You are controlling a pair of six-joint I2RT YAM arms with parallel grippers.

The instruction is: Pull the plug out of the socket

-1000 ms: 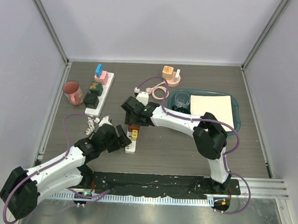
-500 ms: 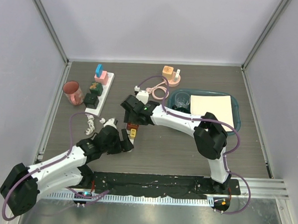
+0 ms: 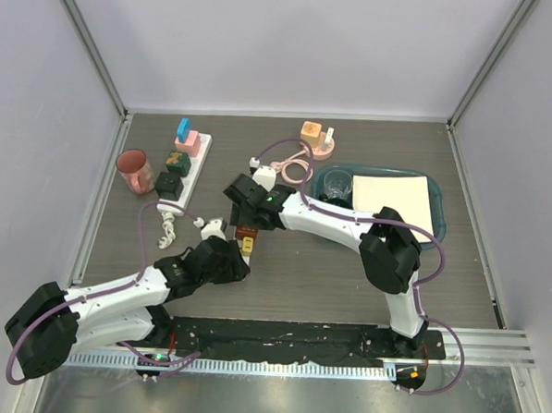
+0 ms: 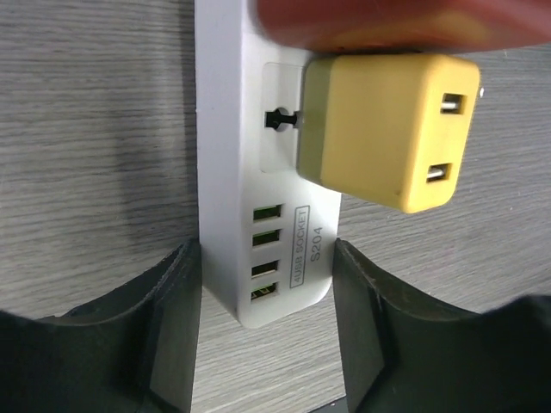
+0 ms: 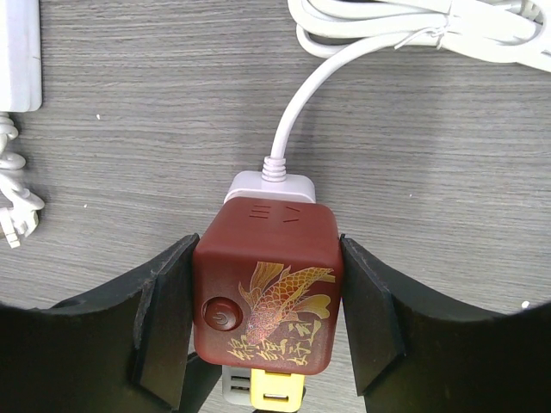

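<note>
On the table point(image 3: 328, 274), right hand point(image 5: 269, 310) pinches red plug point(image 5: 267, 258) (between its fingers point(image 5: 164, 318)); left hand point(image 4: 267, 335) clamps socket point(image 4: 225, 172).

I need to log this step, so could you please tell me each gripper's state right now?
Left gripper: closed on the white power strip, at its end.
Right gripper: closed on the dark red plug.

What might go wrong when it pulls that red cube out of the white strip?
The left gripper pins only the very end of the white power strip, so the strip may lift or swing. The yellow plug sits tight against the red cube in the right gripper and could be dragged out too.
</note>
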